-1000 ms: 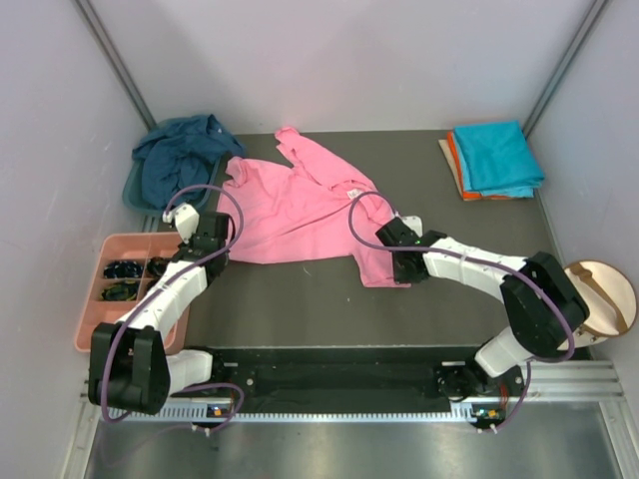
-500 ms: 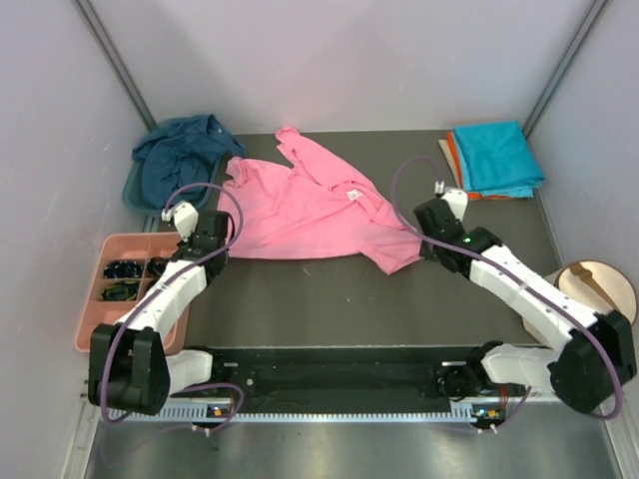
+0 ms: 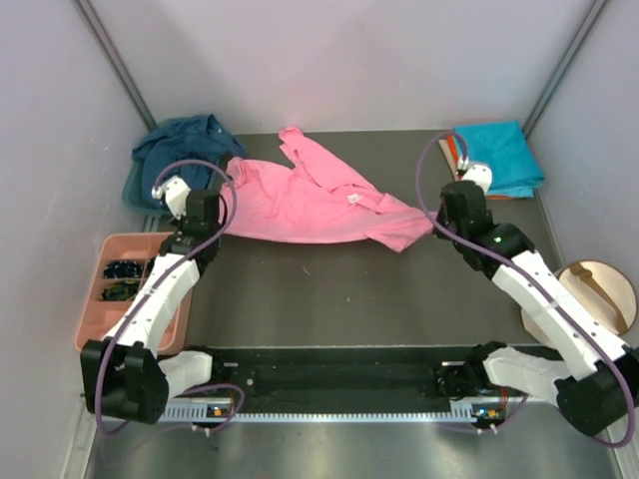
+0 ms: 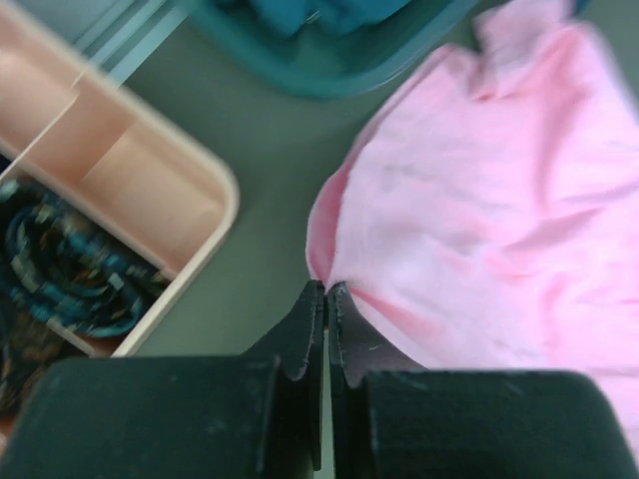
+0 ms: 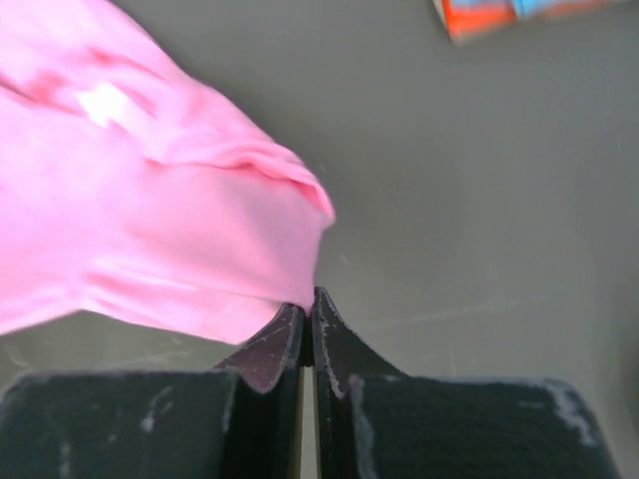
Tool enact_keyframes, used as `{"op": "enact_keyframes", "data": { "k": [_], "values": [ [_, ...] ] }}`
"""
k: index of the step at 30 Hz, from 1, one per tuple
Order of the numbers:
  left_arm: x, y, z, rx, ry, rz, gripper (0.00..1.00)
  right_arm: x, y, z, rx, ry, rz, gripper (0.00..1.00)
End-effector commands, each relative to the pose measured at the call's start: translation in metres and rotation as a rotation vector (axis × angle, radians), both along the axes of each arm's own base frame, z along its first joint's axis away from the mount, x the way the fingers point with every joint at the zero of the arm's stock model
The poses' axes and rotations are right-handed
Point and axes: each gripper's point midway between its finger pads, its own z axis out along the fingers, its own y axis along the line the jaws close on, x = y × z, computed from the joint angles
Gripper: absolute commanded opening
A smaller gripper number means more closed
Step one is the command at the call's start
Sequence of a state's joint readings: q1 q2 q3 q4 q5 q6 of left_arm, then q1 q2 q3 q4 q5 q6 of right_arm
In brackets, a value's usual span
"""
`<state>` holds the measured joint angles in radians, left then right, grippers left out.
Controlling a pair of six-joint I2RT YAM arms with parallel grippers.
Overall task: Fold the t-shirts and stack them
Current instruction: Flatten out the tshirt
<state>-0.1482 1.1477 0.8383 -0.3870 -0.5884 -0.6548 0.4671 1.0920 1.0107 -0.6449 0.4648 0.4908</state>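
The bright pink t-shirt point(image 3: 310, 200) hangs stretched between both grippers above the table's back middle. My left gripper point(image 3: 213, 213) is shut on its left edge, seen in the left wrist view point(image 4: 326, 289) with pink cloth point(image 4: 479, 210) pinched at the tips. My right gripper point(image 3: 439, 215) is shut on its right end, seen in the right wrist view point(image 5: 308, 304) with pink cloth point(image 5: 170, 220). The dark navy t-shirt point(image 3: 180, 155) lies crumpled in the teal basin point(image 3: 133, 190) at back left. The turquoise t-shirt point(image 3: 496, 155) lies folded on the orange one point(image 3: 461, 175) at back right.
A salmon-pink compartment tray point(image 3: 95, 319) with dark small parts stands at the left, also in the left wrist view point(image 4: 130, 190). A round wooden object point(image 3: 599, 294) sits at the right edge. Grey walls enclose the table on three sides.
My right gripper has swung right and back, pulling the pink shirt's right end with it. My left gripper has moved back a little. The shirt is now stretched out between them.
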Motion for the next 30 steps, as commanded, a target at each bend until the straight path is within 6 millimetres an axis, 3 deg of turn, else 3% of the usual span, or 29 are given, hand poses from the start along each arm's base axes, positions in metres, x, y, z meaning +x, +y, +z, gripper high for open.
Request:
{"op": "enact_keyframes", "data": {
  "k": [1,3,7,9,11,12,15,22,26,30],
  "values": [
    [0.027,-0.027,0.073,-0.039,-0.163,-0.181,0.0,0.019,0.013,0.135,0.112,-0.393,0.108,0.0],
    [0.032,-0.04,0.094,-0.036,-0.206,-0.274,0.0,0.013,0.014,0.176,0.112,-0.505,0.162,0.0],
    [0.032,-0.07,0.151,-0.072,-0.326,-0.446,0.0,-0.008,0.015,0.238,0.121,-0.661,0.25,0.0],
    [0.027,-0.075,0.183,-0.063,-0.388,-0.486,0.0,-0.024,0.007,0.271,0.119,-0.749,0.262,0.0],
    [0.018,-0.076,0.208,-0.046,-0.44,-0.512,0.0,-0.036,0.003,0.292,0.117,-0.801,0.276,0.0],
    [0.013,-0.075,0.23,-0.035,-0.486,-0.517,0.0,-0.048,-0.002,0.31,0.128,-0.848,0.279,0.0],
    [-0.007,-0.068,0.274,0.004,-0.574,-0.509,0.0,-0.068,-0.009,0.335,0.134,-0.91,0.288,0.0],
    [-0.06,-0.042,0.346,0.103,-0.732,-0.43,0.0,-0.099,-0.028,0.372,0.129,-1.011,0.269,0.0],
    [-0.064,-0.042,0.353,0.107,-0.738,-0.438,0.0,-0.102,-0.03,0.375,0.132,-1.021,0.265,0.0],
    [-0.055,-0.05,0.34,0.086,-0.714,-0.473,0.0,-0.099,-0.027,0.367,0.136,-1.001,0.273,0.0]
  ]
}}
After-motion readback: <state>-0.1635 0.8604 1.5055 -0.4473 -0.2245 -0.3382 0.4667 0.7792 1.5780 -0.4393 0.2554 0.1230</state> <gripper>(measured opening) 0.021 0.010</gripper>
